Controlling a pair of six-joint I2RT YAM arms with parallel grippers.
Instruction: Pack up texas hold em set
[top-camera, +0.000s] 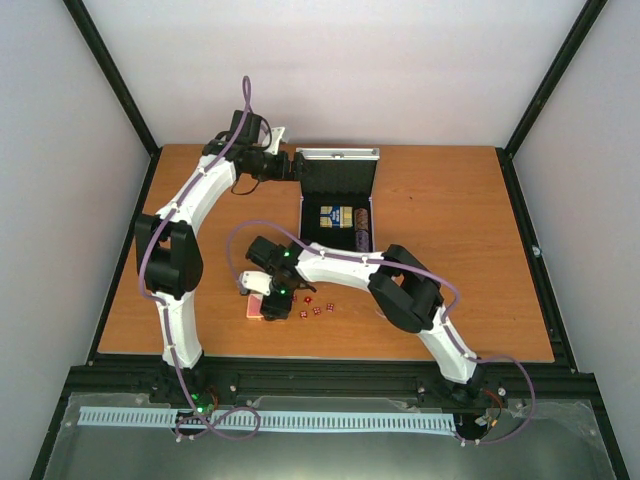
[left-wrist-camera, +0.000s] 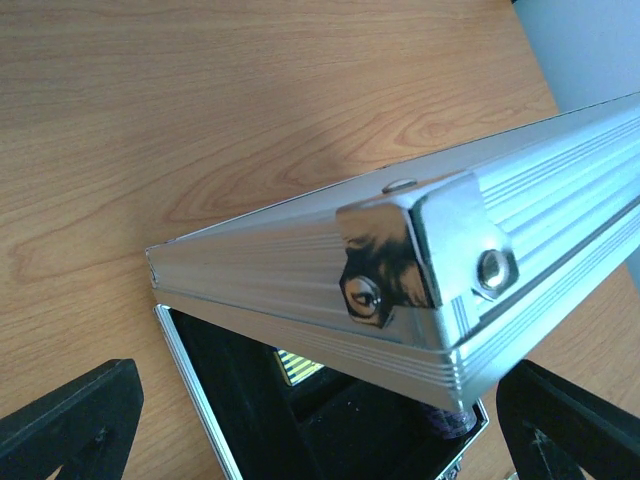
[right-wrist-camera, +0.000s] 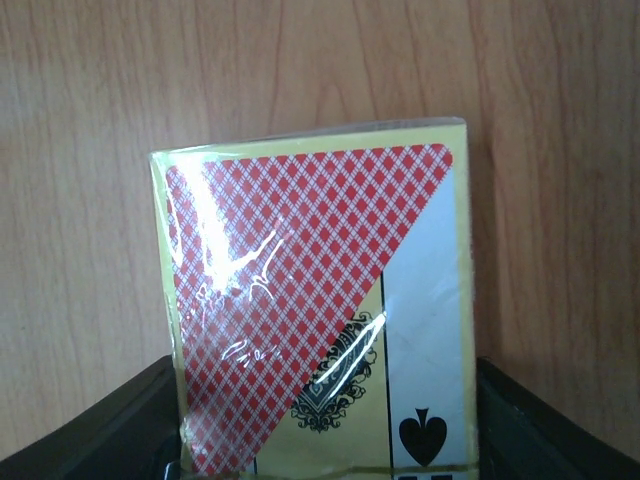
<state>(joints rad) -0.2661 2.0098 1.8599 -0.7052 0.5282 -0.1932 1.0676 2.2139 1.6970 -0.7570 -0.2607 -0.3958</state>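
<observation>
While the left gripper (top-camera: 293, 167) hovers at the left end of the case's raised lid (top-camera: 338, 156), its jaws are spread wide. In the left wrist view the two black fingers (left-wrist-camera: 70, 420) sit at the bottom corners of the picture, with the lid's silver riveted corner between and beyond them and no contact to be seen. The case (top-camera: 302, 222) stands open on the far middle of the bench (top-camera: 450, 260). In its black lining lie a second deck (top-camera: 335, 216), yellow and blue, and a dark chip stack (top-camera: 362, 232) just to its right. Nearer the arm bases and left of centre, the right gripper (top-camera: 272, 305) points down over a card deck (right-wrist-camera: 310, 300) that lies on the bench outside the case. This deck is wrapped in shiny clear film and shows a red diamond-patterned back, a yellow border and a black spade. The right gripper's fingers (right-wrist-camera: 100, 430) bracket the deck at both long edges and stand right up against it, but I cannot tell whether they are pressing on it or only flanking it. A few tiny red dice (top-camera: 318, 310) lie scattered on the bench just right of that deck, well apart from the case.
</observation>
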